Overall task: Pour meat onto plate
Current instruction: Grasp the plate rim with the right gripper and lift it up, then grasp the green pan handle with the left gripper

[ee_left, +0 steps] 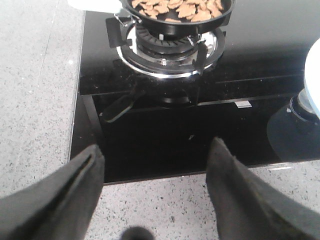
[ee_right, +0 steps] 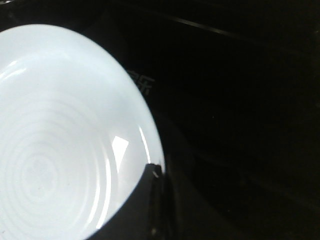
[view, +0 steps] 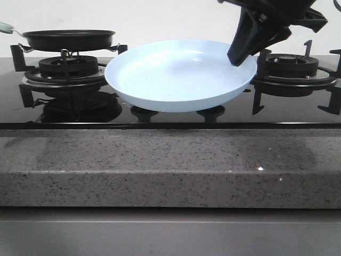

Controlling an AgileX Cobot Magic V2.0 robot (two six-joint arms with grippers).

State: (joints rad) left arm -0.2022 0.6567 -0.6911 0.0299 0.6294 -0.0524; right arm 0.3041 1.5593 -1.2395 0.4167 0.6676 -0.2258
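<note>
Meat [ee_left: 180, 8], a heap of small thin orange-brown slices, lies in the black frying pan [ee_left: 175, 20] that sits on the left gas burner [ee_left: 167, 52], while the round, shallow, pale blue glossy plate [view: 181, 74] is held up over the middle of the black glass hob [ee_left: 200, 130]. The pan stands ahead of the left gripper [ee_left: 155, 185], well apart from it, with its pale handle [view: 6, 26] pointing out to the left in the front view. That arm is plainly the nearer one, and I judge it must reach forward and take the handle before any pouring.

The left gripper's jaws stand wide apart with nothing between them, hanging over the speckled grey stone counter [ee_left: 35, 100] at the hob's front edge. The right gripper [view: 242, 50] pinches the plate's raised rim on its right side, one dark finger [ee_right: 145, 200] showing over the edge in the right wrist view.

The plate is smooth, faintly ringed with concentric ridges, and bare of food. The pan is matte and dark, resting on cast-iron supports.
</note>
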